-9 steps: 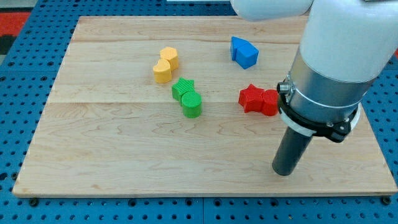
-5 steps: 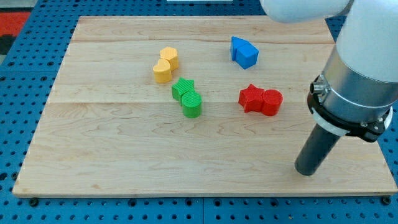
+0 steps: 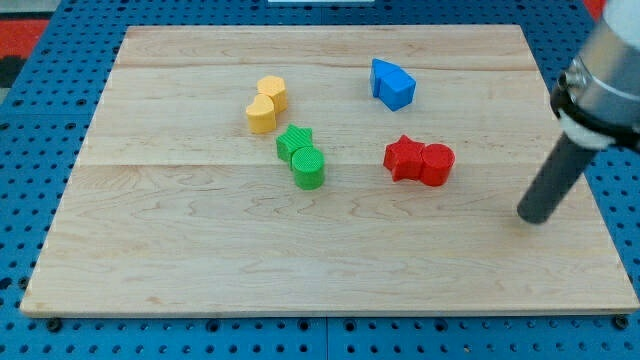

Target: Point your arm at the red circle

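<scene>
The red circle stands on the wooden board, right of centre, touching a red star on its left. My tip rests on the board near the right edge, to the right of and a little below the red circle, well apart from it.
A blue block lies above the red pair. A green star and a green circle touch each other near the centre. Two yellow blocks, one above the other, sit up-left of them.
My tip has slid to the view's right and slightly up, away from the board's bottom edge. The arm has moved off the red circle, which now shows fully. No block has moved.
</scene>
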You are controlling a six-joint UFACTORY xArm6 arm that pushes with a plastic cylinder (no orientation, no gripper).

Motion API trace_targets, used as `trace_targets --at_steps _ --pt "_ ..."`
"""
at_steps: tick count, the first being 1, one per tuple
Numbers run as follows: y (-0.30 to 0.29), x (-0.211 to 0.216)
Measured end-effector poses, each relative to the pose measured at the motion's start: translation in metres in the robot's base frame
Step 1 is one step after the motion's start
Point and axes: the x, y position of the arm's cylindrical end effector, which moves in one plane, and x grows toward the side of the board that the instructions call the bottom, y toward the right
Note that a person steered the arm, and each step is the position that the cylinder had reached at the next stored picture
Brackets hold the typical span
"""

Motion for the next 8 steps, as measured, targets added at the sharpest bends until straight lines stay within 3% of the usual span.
trace_targets --at_steps 1,6,8 --pt "0.005 -0.027" --pt "0.021 -0.027" --pt "0.021 -0.050"
